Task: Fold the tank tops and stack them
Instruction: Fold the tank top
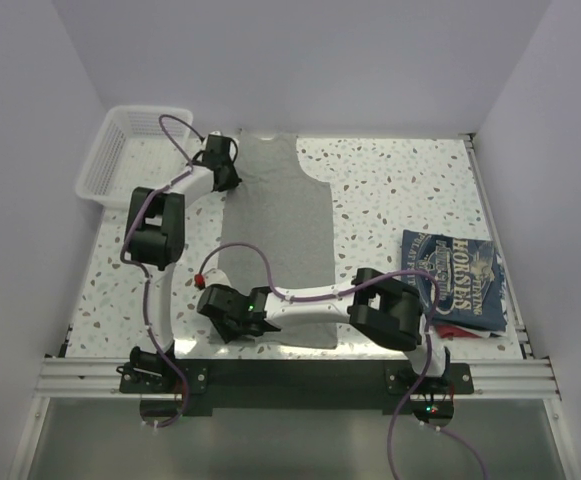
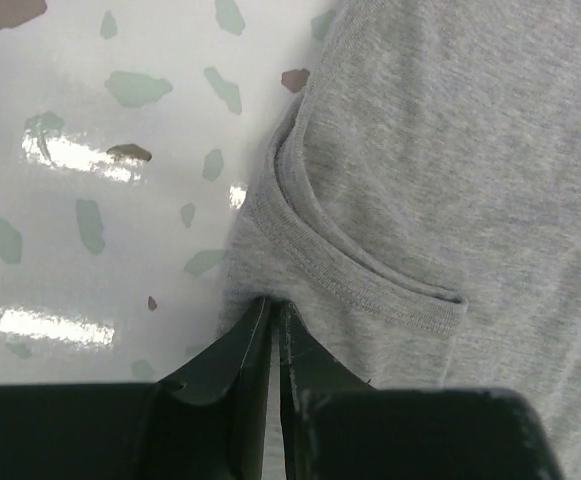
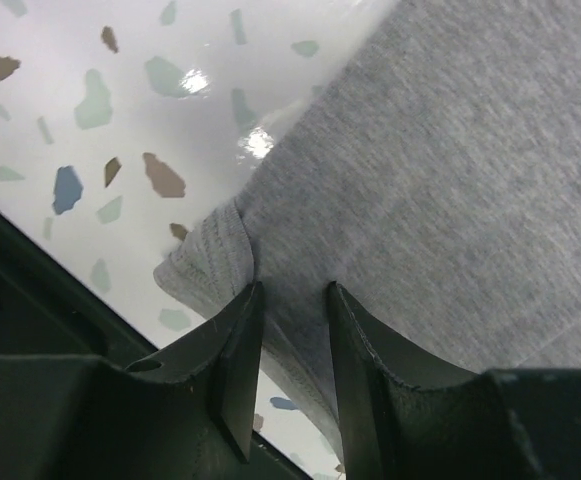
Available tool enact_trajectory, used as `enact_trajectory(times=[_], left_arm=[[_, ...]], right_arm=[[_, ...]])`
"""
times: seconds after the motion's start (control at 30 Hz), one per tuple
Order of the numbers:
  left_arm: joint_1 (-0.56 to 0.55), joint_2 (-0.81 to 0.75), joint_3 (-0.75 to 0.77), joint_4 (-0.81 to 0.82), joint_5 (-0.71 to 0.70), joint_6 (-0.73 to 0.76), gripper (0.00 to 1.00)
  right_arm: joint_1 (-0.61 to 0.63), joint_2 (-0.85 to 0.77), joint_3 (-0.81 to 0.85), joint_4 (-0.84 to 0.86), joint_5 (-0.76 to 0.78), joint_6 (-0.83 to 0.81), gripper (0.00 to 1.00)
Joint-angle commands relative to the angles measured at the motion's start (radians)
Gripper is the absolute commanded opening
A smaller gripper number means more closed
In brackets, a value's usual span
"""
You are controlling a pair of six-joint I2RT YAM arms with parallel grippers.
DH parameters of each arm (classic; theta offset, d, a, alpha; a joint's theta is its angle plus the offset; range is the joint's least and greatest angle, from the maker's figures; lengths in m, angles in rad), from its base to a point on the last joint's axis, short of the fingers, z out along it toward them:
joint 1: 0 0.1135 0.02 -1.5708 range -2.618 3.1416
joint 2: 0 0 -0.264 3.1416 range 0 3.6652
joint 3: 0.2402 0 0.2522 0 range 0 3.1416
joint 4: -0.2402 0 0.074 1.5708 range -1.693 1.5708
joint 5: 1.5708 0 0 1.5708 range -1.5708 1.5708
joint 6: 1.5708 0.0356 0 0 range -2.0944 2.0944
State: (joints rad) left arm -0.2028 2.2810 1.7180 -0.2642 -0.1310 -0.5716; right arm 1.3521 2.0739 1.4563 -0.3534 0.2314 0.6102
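Note:
The light grey tank top (image 1: 280,220) lies flat down the middle of the table, neck end far. My left gripper (image 1: 222,170) is at its far left strap. In the left wrist view my left gripper (image 2: 273,300) is shut on the grey cloth (image 2: 450,150) beside the stitched armhole edge. My right gripper (image 1: 232,312) reaches across to the near left corner. In the right wrist view my right gripper (image 3: 292,288) has its jaws apart around the hem of the grey cloth (image 3: 450,180). The folded navy tank top (image 1: 455,275) lies on the red one (image 1: 462,331) at the right.
A white mesh basket (image 1: 95,175) stands at the far left corner. The speckled table (image 1: 400,190) has a raised rail along its right side. The metal mounting bar (image 1: 300,378) runs along the near edge.

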Motion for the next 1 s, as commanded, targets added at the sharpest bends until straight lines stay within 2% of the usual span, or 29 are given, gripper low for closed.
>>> enact_trajectory(times=[0.0, 0.17, 0.27, 0.4, 0.47, 0.57, 0.63, 0.73, 0.9, 0.97], left_arm=[[0.016, -0.041, -0.08, -0.027, -0.009, 0.021, 0.14], [0.014, -0.087, -0.12, -0.017, 0.001, 0.021, 0.16], [0.014, -0.116, -0.112, -0.006, 0.028, 0.033, 0.23], [0.013, -0.176, -0.106, 0.02, 0.068, 0.044, 0.39], [0.011, -0.216, -0.1, 0.023, 0.086, 0.047, 0.43], [0.0, -0.273, -0.097, 0.019, 0.094, 0.046, 0.46], [-0.013, -0.305, -0.113, 0.007, 0.088, 0.041, 0.46], [-0.091, -0.415, -0.196, 0.005, 0.05, 0.021, 0.45], [-0.222, -0.569, -0.385, 0.04, -0.004, -0.042, 0.38], [-0.294, -0.641, -0.475, 0.063, 0.004, -0.059, 0.35]], right_arm=[[0.015, -0.012, 0.038, 0.027, -0.072, 0.02, 0.36], [0.012, -0.067, 0.012, 0.034, -0.031, 0.013, 0.37], [-0.034, -0.138, -0.011, 0.027, 0.006, 0.007, 0.4], [-0.122, -0.259, -0.076, 0.053, 0.005, -0.015, 0.45], [-0.16, -0.325, -0.086, 0.024, 0.038, -0.035, 0.48], [-0.26, -0.394, -0.088, -0.039, 0.054, -0.046, 0.48], [-0.39, -0.414, -0.088, -0.068, 0.039, -0.052, 0.46], [-0.592, -0.4, -0.054, -0.107, -0.047, -0.087, 0.46], [-0.865, -0.234, 0.062, -0.099, -0.183, -0.142, 0.44], [-0.916, -0.16, 0.132, -0.079, -0.213, -0.156, 0.43]])
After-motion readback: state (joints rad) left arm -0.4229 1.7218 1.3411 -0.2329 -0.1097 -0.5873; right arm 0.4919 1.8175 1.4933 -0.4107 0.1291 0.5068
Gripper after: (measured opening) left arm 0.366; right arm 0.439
